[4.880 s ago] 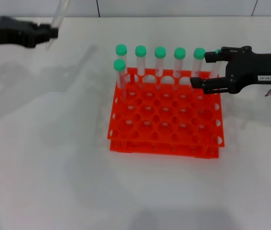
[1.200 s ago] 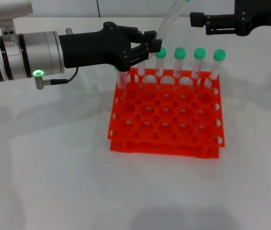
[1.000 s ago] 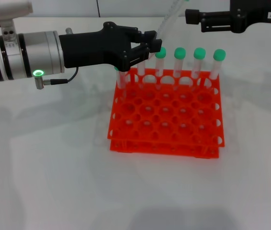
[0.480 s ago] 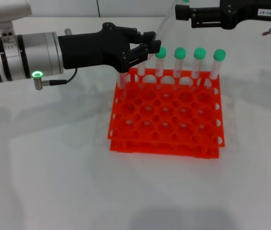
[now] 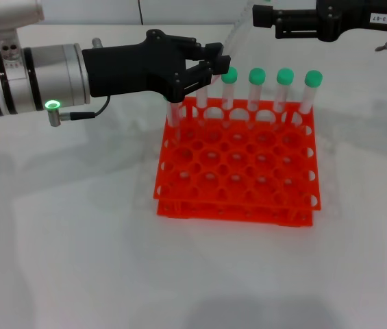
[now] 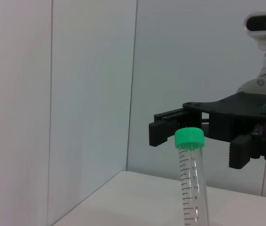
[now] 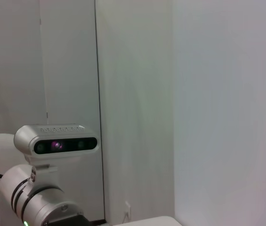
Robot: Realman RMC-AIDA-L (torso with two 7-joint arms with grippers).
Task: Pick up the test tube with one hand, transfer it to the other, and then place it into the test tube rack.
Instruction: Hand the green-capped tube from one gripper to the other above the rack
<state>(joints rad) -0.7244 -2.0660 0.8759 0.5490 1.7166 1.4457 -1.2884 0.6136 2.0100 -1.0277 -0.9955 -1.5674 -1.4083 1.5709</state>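
the left pincer (image 5: pixel 215 66) is reaching in from the left above the back-left corner of the rack (image 5: pixel 236 162), its black fingers pinching the tube (image 5: pixel 238 31) low on its body. the tube leans up and to the right from there, off the surface entirely, with its green cap up near the top edge of the head view. in the left wrist view the same tube (image 6: pixel 192 183) stands right up close, cap on top and printed scale marks down the side.

the right pincer (image 5: pixel 261 12) comes in from the right, up high at the back, tips right at the cap end of the tube. its fingers (image 6: pixel 165 133) look spread, one on either side of the cap and apart from it as far as the left wrist view shows (that view is the best angle on it).

the orange rack sits in the middle of the white surface (image 5: pixel 77 240), with four green-capped tubes (image 5: pixel 257 92) clearly standing along its back row, and a couple more half hidden behind the left pincer at the back-left corner.
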